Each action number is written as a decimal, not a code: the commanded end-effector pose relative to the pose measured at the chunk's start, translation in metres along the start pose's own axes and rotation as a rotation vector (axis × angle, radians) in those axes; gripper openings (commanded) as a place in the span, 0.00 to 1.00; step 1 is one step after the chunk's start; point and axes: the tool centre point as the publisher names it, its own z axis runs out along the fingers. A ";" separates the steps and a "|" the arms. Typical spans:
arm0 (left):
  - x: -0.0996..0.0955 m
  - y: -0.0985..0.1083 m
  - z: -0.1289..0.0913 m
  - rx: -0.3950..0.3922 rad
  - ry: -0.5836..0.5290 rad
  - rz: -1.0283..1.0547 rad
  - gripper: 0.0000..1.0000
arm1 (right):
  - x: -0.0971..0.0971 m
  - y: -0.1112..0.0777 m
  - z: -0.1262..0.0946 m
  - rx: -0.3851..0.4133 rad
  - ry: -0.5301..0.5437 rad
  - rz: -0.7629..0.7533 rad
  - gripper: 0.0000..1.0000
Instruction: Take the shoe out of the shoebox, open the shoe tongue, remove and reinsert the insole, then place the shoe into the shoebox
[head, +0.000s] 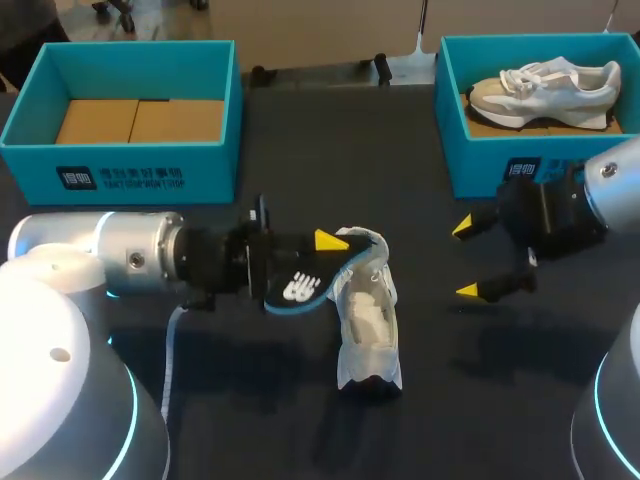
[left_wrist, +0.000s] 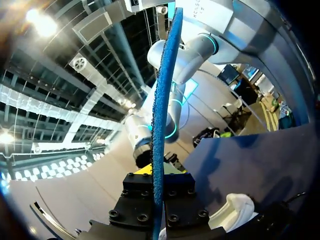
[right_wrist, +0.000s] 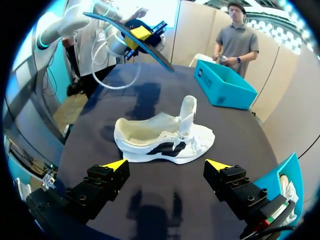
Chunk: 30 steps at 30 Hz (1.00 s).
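Pinching a thin foam insole, black on top with a white mark and blue beneath (head: 298, 287), between both fingers of the left gripper (head: 318, 250), up in the air over one end of the white mesh sneaker (head: 368, 320). Down on the black table (head: 300, 140) for that sneaker, between the two arms and outside both boxes. Spread wide at the right gripper (head: 468, 258), nothing between its yellow tips, hanging just in front of the right shoebox, teal cardboard (head: 480, 165), with a grey-and-white sneaker (head: 545, 90) lying inside. At the far left, the left shoebox, teal cardboard with a brown floor (head: 120, 170)

Only from overhead: both boxes whole and the white mark on the insole

Only from the left wrist: the insole (left_wrist: 161, 100) edge-on, a narrow blue strip rising out of the left gripper (left_wrist: 157, 187), with a white corner of the sneaker (left_wrist: 232, 210) beside and below

Only from the right wrist: the white mesh sneaker (right_wrist: 160, 140) upright on its sole ahead of the right gripper (right_wrist: 170, 165), black stripes along its side, its tongue (right_wrist: 187, 112) pulled straight up and the mouth gaping; beyond it the insole (right_wrist: 132, 35) held tilted, well clear of the table
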 end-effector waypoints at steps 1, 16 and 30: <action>0.016 -0.003 0.004 0.004 0.009 -0.011 0.00 | 0.000 -0.003 0.011 0.011 -0.002 -0.009 1.00; 0.065 0.013 0.009 0.004 -0.014 -0.082 0.00 | 0.002 -0.018 0.031 0.010 0.018 -0.018 1.00; 0.095 0.021 0.011 -0.018 -0.024 -0.095 0.00 | 0.006 -0.030 0.044 0.005 0.044 -0.001 1.00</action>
